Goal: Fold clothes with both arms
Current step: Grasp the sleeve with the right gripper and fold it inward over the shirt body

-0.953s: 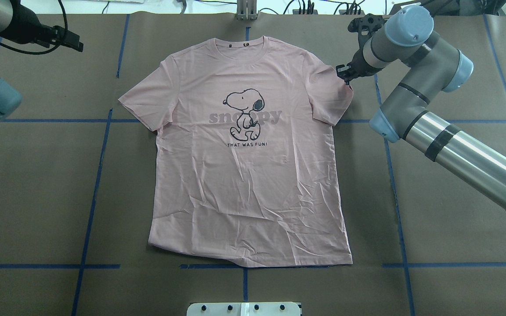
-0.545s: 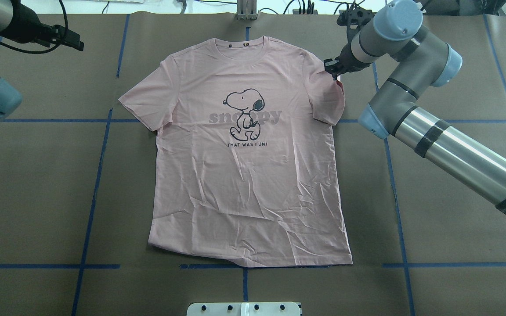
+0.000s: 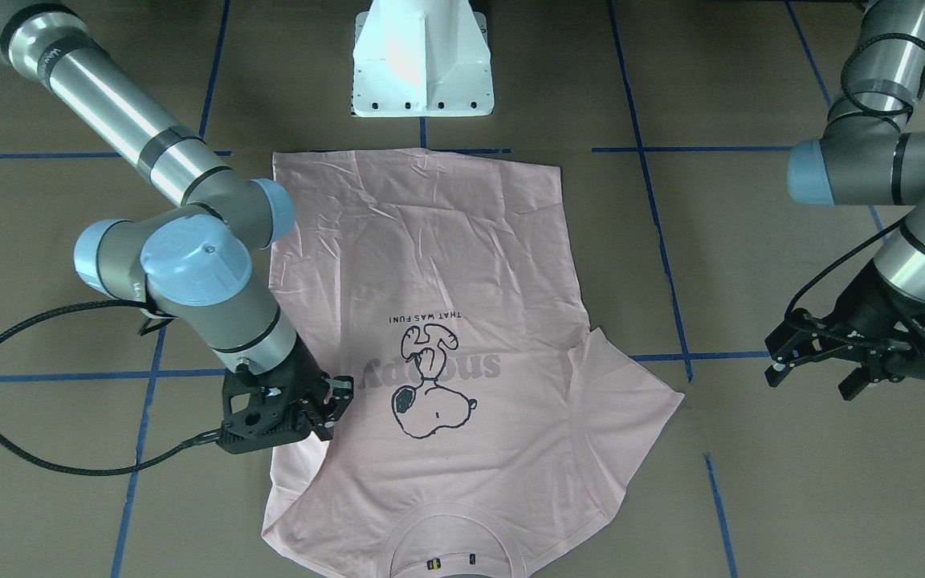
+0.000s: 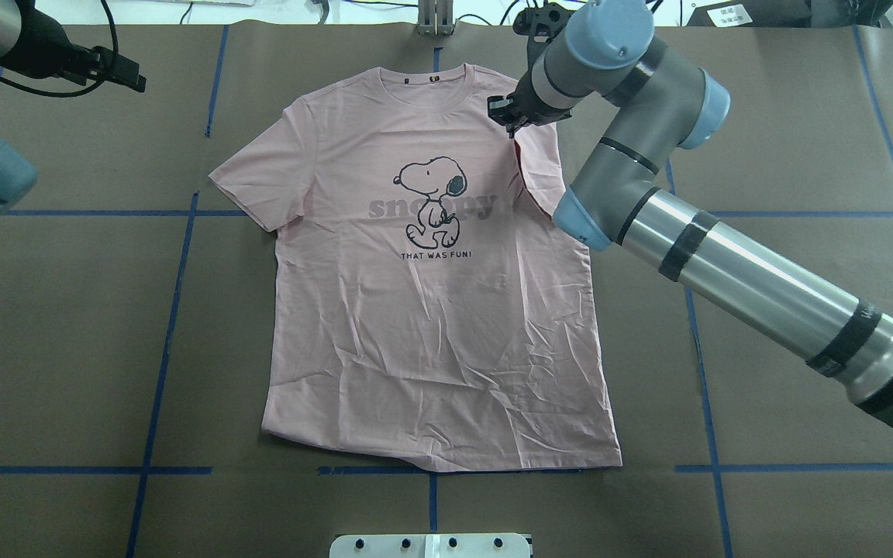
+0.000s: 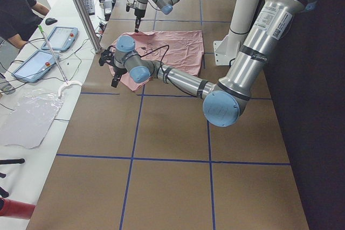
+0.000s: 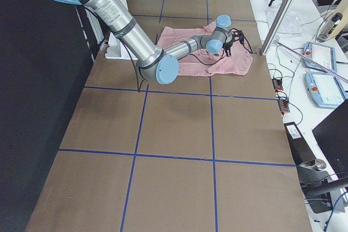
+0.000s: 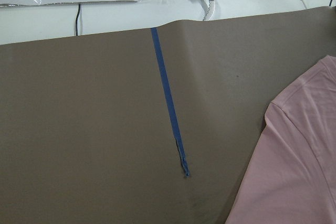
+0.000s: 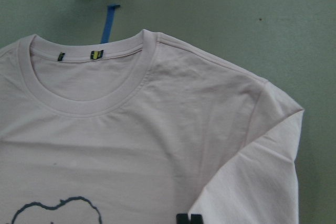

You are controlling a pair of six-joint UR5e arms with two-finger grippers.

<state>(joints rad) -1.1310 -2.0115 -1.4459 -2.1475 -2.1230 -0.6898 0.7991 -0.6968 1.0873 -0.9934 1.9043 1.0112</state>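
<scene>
The pale pink T-shirt (image 4: 431,325) lies flat and face up on the brown table, collar at the far edge, dog print (image 4: 431,198) showing. My right gripper (image 4: 510,120) is shut on the hem of the shirt's right sleeve (image 4: 536,174) and holds it folded inward over the shoulder, near the collar. It also shows in the front-facing view (image 3: 334,405) and in the right wrist view (image 8: 188,219). My left gripper (image 3: 812,371) is open and empty above bare table, well off the left sleeve (image 4: 249,182). The left wrist view shows only that sleeve's edge (image 7: 299,166).
The white pedestal base (image 3: 422,64) stands at the table's near edge by the shirt's hem. A metal bracket (image 4: 435,19) sits at the far edge behind the collar. Blue tape lines (image 4: 175,310) cross the brown paper. An operator (image 5: 16,9) and tablets (image 5: 54,39) are beyond the far edge.
My right gripper has moved left with the right sleeve, from the shirt's outer edge to over the shoulder near the collar, folding the sleeve inward. The left arm has not moved.
</scene>
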